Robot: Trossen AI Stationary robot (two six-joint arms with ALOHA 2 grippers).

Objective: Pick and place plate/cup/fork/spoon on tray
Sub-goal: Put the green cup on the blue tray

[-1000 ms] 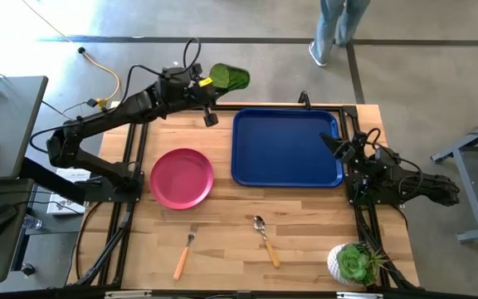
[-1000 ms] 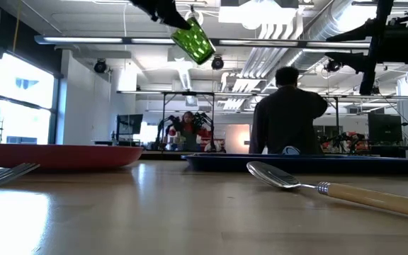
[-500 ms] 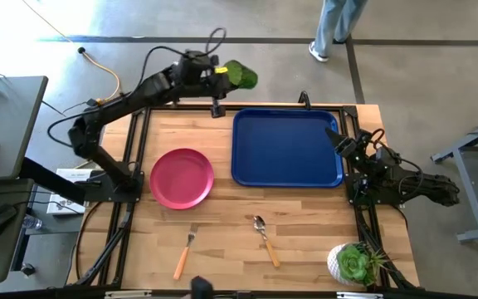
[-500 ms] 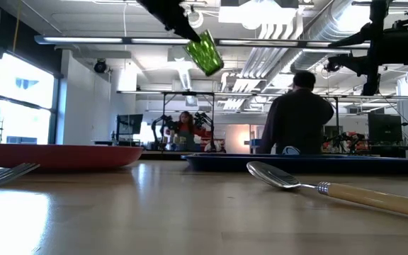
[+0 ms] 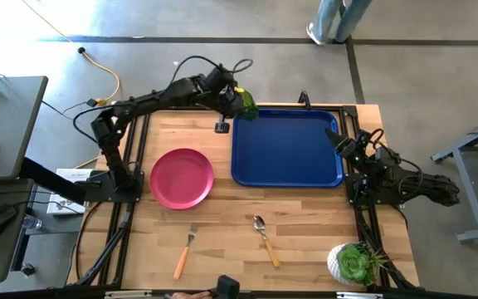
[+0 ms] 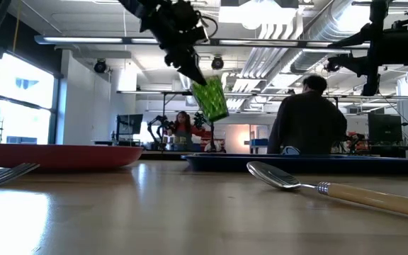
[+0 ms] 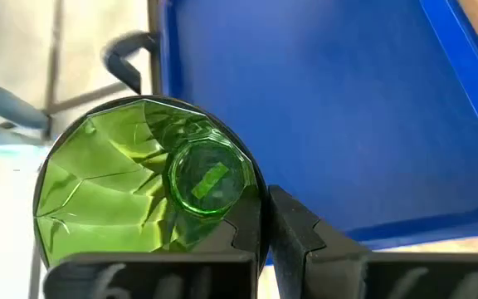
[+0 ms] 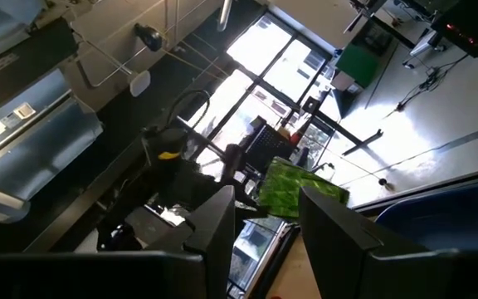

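Cup [image 5: 248, 105] hangs tilted in your left pincer [image 5: 237, 98], clenched on it above the tray's [image 5: 287, 149] far left corner, so open blue floor lies just inward; your right pincer [image 5: 347, 148] waits open at the tray's right rim.

Seen from above: left claw [image 5: 237, 101] gripping small translucent green cup [image 5: 248, 105] over far left corner of large blue rectangular plastic tray [image 5: 286, 148]; round pink-magenta plate [image 5: 182, 178] alongside on wooden worktop [image 5: 247, 253]; right claw [image 5: 339, 146] at tray's right edge.
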